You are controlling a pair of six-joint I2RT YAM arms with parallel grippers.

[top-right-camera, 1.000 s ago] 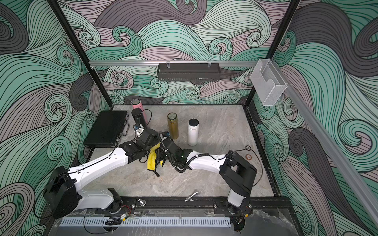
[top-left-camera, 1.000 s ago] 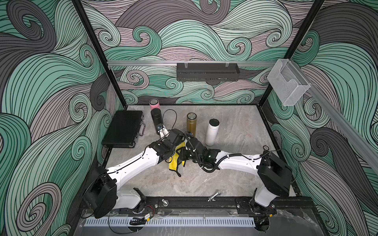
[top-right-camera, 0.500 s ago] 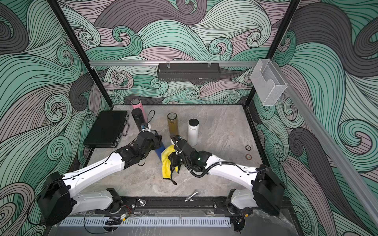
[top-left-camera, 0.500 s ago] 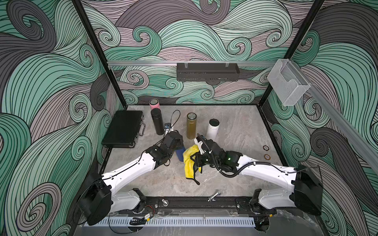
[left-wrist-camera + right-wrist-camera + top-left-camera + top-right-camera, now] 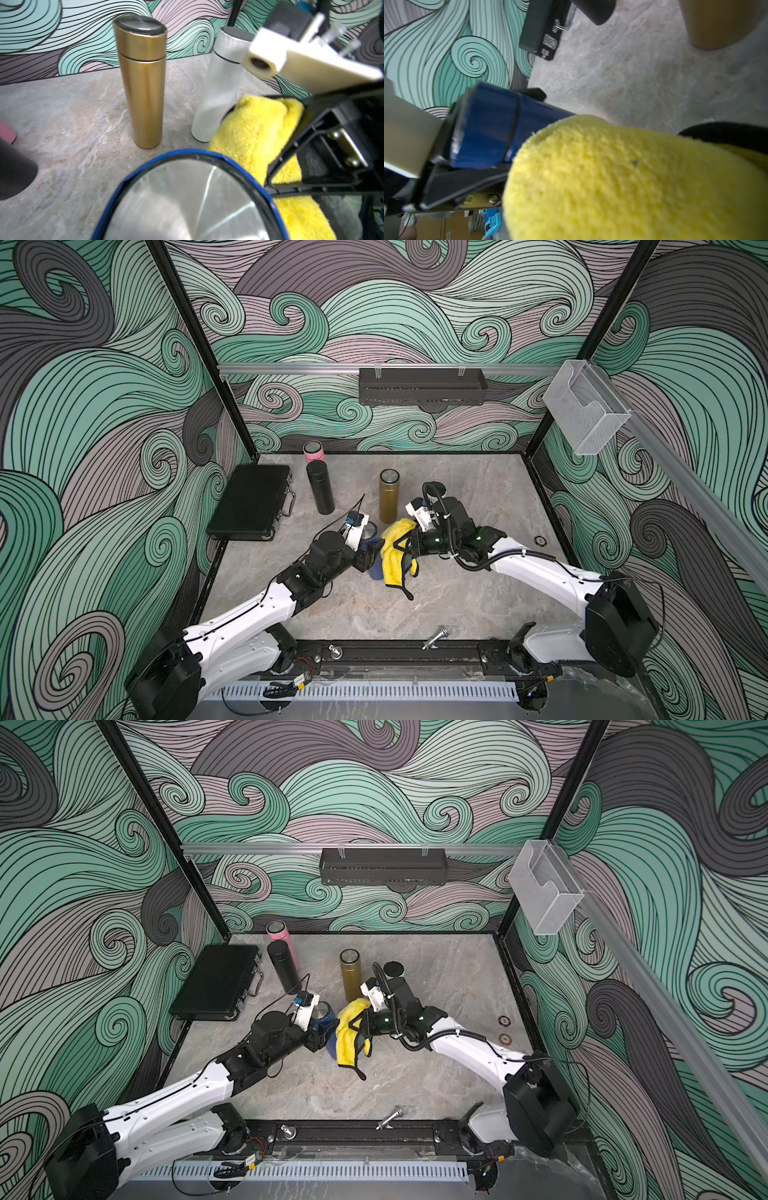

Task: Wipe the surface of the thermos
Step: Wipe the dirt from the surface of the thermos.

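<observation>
The right tool [image 5: 409, 549] is pinched shut on a fluffy yellow microfibre cloth with a black hem [image 5: 392, 560]. It presses that cloth against the side of a blue metal thermos with a steel lid [image 5: 370, 531]. The left tool [image 5: 372, 556] is clamped around the body of the blue thermos from the opposite side, holding it upright near the middle of the grey stone-patterned counter [image 5: 478, 601]. Whether its base rests on the counter or hangs just above it cannot be told.

A second ago the two tools were bunched closer to the tall black thermos [image 5: 320, 487], and the cloth hid nearly all the blue. Now the pair sits further toward the right arm's side. The cloth's top edge is higher along the flank, and the steel lid [image 5: 187, 197] and blue collar [image 5: 492, 133] are bare. That reads as a wiping stroke under way on one flank only, with the side facing the left tool apparently not yet covered.

Just beyond stand a gold metal thermos [image 5: 389, 495] and a white one [image 5: 220, 93], both near the cloth. A pink thermos [image 5: 312, 451] and a flat black case [image 5: 251, 502] lie well apart.
</observation>
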